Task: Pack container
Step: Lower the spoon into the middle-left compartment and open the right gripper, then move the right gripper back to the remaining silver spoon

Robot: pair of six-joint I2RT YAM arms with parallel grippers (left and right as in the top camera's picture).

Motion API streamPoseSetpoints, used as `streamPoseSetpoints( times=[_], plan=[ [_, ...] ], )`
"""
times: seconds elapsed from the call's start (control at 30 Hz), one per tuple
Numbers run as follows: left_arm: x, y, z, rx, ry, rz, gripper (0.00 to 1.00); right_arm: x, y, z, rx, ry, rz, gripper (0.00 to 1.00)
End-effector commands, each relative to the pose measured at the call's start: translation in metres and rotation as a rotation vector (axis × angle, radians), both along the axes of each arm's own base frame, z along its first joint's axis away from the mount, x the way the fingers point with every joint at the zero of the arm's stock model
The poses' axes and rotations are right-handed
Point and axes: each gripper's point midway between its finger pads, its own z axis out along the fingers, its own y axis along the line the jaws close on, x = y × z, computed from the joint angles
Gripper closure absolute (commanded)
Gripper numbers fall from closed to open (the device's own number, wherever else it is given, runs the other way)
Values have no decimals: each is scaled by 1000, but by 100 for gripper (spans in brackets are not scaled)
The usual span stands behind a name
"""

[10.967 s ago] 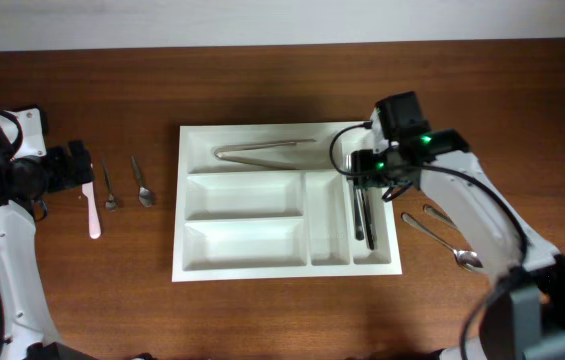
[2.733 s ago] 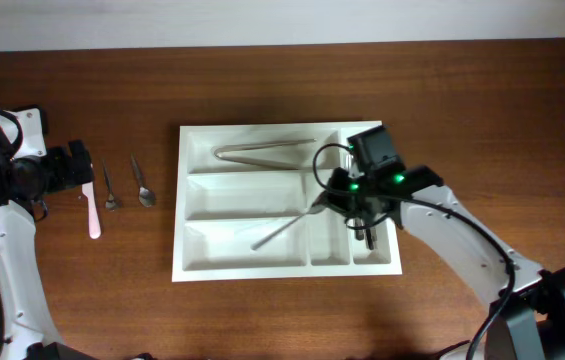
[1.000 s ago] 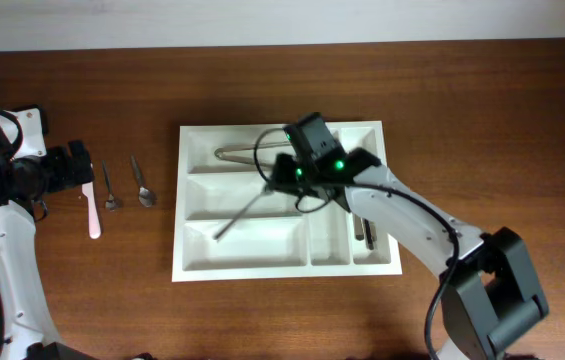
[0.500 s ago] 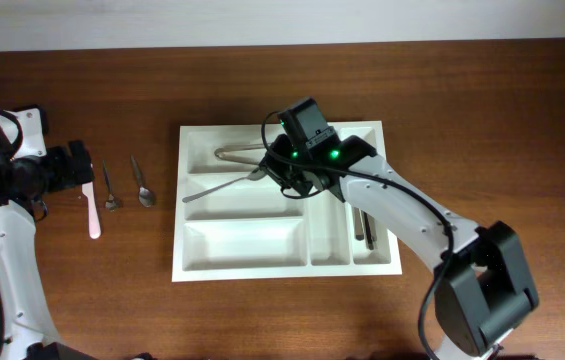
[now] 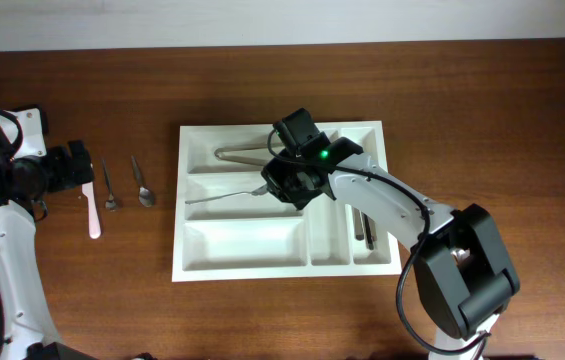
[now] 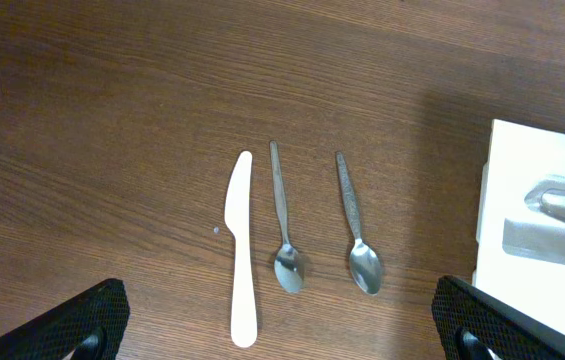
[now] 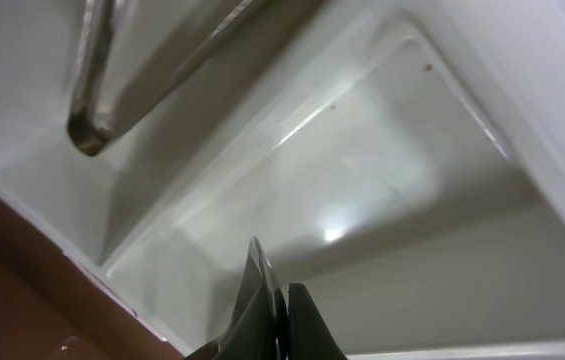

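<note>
The container is a large white cutlery tray in the middle of the table. My right gripper hovers over its middle long compartment, shut on one end of a metal spoon. The spoon's handle points left, low over that compartment. In the right wrist view the fingers pinch a thin metal edge above the white compartment floor. My left gripper is open at the far left, above a white plastic knife and two small spoons; nothing is between its fingers.
Metal tongs lie in the container's top compartment, also seen in the right wrist view as tongs. Dark-handled utensils sit in the far-right narrow compartment. The container's left edge shows in the left wrist view.
My right gripper carried the spoon from the table right of the container to over the middle compartment, turning its handle to point left. The left arm has not moved.
</note>
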Motion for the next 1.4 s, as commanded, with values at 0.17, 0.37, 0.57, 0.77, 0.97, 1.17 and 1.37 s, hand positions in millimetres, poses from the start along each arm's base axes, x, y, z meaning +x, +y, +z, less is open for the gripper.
streamPoseSetpoints(
  times=[0.17,0.37,0.57,0.77,0.97,1.17,1.37],
  plan=[
    [2,2,10,18,-21,-8,1,4,-16,-19,-46,66,-73,96],
    [2,2,10,18,-21,-8,1,10,-20,-19,-44,56,-85,84],
    [2,2,10,18,-21,-8,1,32,-4,-4,22,-89,12,73],
    [2,2,10,18,-21,-8,1,68,7,40,119,-321,146,68],
    [2,2,10,18,-21,-8,1,113,-54,93,-97,-582,409,67],
    [2,2,10,18,-21,-8,1,124,-180,113,-584,-501,471,61],
    [2,2,10,18,-21,-8,1,100,-295,144,-638,-331,355,55]
  ],
)
